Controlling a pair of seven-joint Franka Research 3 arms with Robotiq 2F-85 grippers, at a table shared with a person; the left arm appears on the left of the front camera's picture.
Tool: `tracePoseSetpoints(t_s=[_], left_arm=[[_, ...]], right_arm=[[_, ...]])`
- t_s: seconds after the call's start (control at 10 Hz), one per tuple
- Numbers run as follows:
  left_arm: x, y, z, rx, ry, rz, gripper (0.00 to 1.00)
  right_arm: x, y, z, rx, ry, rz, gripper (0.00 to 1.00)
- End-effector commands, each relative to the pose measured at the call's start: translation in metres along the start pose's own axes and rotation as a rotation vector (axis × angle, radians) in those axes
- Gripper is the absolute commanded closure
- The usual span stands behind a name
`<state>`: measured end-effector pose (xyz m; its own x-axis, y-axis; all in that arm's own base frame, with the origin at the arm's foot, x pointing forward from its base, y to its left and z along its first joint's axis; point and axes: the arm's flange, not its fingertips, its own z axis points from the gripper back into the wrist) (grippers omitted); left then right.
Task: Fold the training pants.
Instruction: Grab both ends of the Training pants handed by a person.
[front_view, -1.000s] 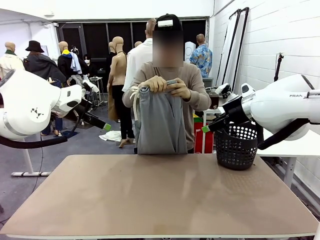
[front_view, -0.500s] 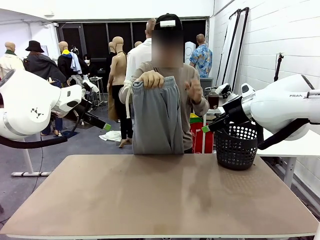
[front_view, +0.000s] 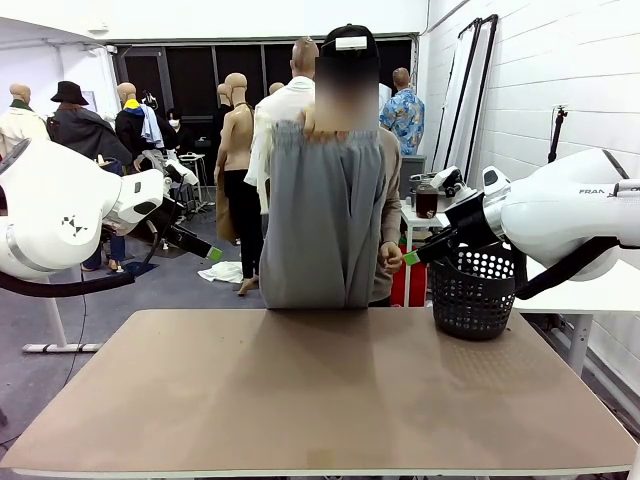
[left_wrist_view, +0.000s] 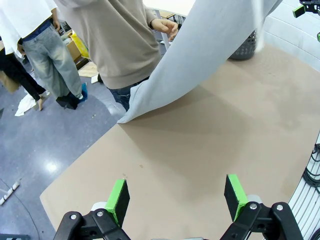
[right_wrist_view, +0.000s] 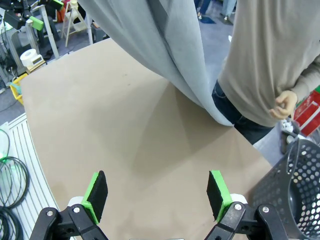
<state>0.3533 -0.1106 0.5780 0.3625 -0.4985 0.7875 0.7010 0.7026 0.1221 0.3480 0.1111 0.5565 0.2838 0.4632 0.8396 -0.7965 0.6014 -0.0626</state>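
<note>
**Desk** (front_view: 320, 400): broad tan top, bare across the middle. In my judgement it is kept free as the surface for the fold, which has not yet begun.

**Person** (front_view: 385, 170): stands at the far side in a beige top and lifts the garment high in front of the body, probably so that it hangs straight before it is laid down. One hand (front_view: 391, 257) hangs loose beside the cloth. What grips the top edge is hidden behind the fabric.

**Training pants** (front_view: 322, 220): held in the air over the desk's far edge, not yet laid flat.
- Plain light grey soft jersey.
- Gathered waistband uppermost, at about shoulder height.
- The legs fall together as one long panel with soft vertical creases.
- The left wrist view shows a lower corner that seems to touch the desk's far edge.
- The drawstring shows as a pale blur beside the cloth.

**Basket** (front_view: 472, 295): black and perforated, at the far right corner of the desk, well apart from the cloth and clear of the working area.

**Left claw** (left_wrist_view: 176, 197): jaws spread wide, nothing between the green pads. It hovers above the near part of the desk, apart from the garment, and seems to be waiting.

**Right claw** (right_wrist_view: 156, 195): likewise wide and empty, poised above the desk on the basket's side, facing the hanging cloth.
</note>
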Motion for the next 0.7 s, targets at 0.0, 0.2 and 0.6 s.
tracePoseSetpoints(t_s=[0.0, 0.2, 0.6], left_arm=[[-0.0011, 0.0013, 0.0006, -0.004, 0.001, -0.010, 0.00], [-0.0011, 0.0013, 0.0006, -0.004, 0.001, -0.010, 0.00], [-0.0011, 0.0013, 0.0006, -0.004, 0.001, -0.010, 0.00]], right_arm=[[-0.0002, -0.0001, -0.0001, -0.001, 0.002, 0.000, 0.00], [-0.0002, -0.0001, -0.0001, -0.001, 0.002, 0.000, 0.00], [-0.0002, -0.0001, -0.0001, -0.001, 0.002, 0.000, 0.00]])
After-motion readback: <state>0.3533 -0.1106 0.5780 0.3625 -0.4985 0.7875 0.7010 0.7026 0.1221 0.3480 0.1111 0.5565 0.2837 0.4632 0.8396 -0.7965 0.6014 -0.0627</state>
